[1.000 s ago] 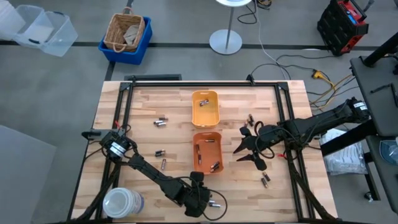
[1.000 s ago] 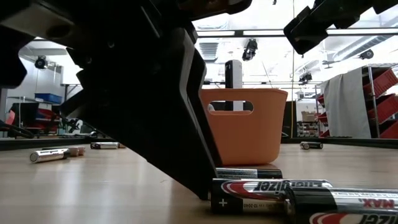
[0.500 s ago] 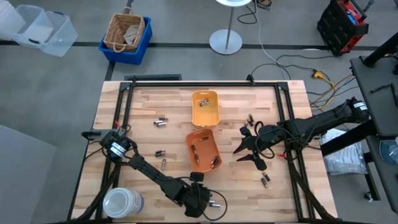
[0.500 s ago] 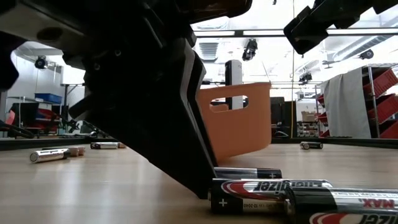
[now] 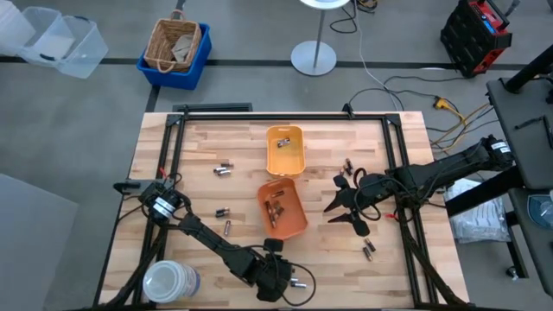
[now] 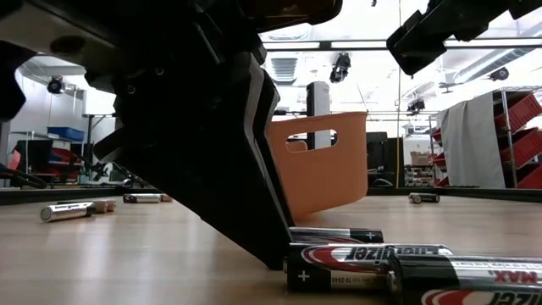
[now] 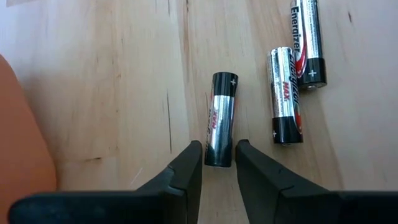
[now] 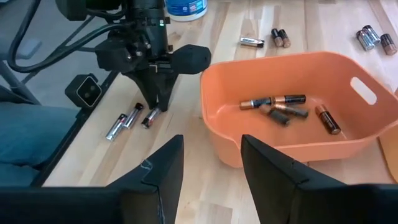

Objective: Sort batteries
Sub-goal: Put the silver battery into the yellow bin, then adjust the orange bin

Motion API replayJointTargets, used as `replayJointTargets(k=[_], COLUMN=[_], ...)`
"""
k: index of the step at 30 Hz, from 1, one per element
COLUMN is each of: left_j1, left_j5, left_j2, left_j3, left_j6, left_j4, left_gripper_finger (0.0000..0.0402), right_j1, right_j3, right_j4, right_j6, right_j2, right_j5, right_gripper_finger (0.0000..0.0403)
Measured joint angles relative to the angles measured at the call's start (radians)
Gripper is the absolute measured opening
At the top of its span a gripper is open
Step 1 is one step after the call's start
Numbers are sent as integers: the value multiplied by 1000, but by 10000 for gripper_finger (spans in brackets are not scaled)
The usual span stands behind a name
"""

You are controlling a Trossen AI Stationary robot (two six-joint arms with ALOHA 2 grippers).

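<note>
Three batteries lie near the table's front edge. My left gripper [image 7: 219,163] points down over them, open, its fingertips on either side of the near end of one battery [image 7: 221,118]. The other two batteries [image 7: 286,93] lie beside it. The orange tray [image 5: 283,207] sits askew at mid-table and holds several batteries [image 8: 283,106]. The yellow-orange tray [image 5: 285,149] stands behind it. Loose batteries [image 5: 223,169] lie scattered on the wood. My right gripper [image 5: 344,212] hangs open to the right of the orange tray. My left gripper's fingers [image 7: 189,165] stand close against both long sides of the battery's near end [image 7: 217,158], coming from above. The battery lies flat on the table. I cannot tell whether the fingers touch it.
A white jar [image 5: 168,281] stands at the front left corner. More loose batteries lie at the right [image 5: 368,250] and far right [image 5: 347,164]. Black frame rails [image 5: 173,147] run along the table's sides. Bins and a lamp base stand on the floor beyond.
The orange tray has turned on the table: its far end has swung toward the left edge and its near end toward the right, so the low view now shows it at an angle. Both grippers have kept still.
</note>
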Motion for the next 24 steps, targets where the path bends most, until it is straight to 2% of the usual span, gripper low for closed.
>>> replayJointTargets(k=[13,19,24], left_j1=[1,1,0], left_j5=[-3,-4,-8], left_j2=[0,-1,-1], left_j3=[70,72,72], left_j6=[5,5,16], left_j4=[-120,-121,-118], left_gripper_finger=[77,77,77], right_j1=[0,0,0], right_j3=[0,-7,-23], right_j4=[0,0,-2], right_j6=[0,-5,-7], right_j2=[0,0,0], right_j5=[6,104,234], right_gripper_finger=[161,150,128])
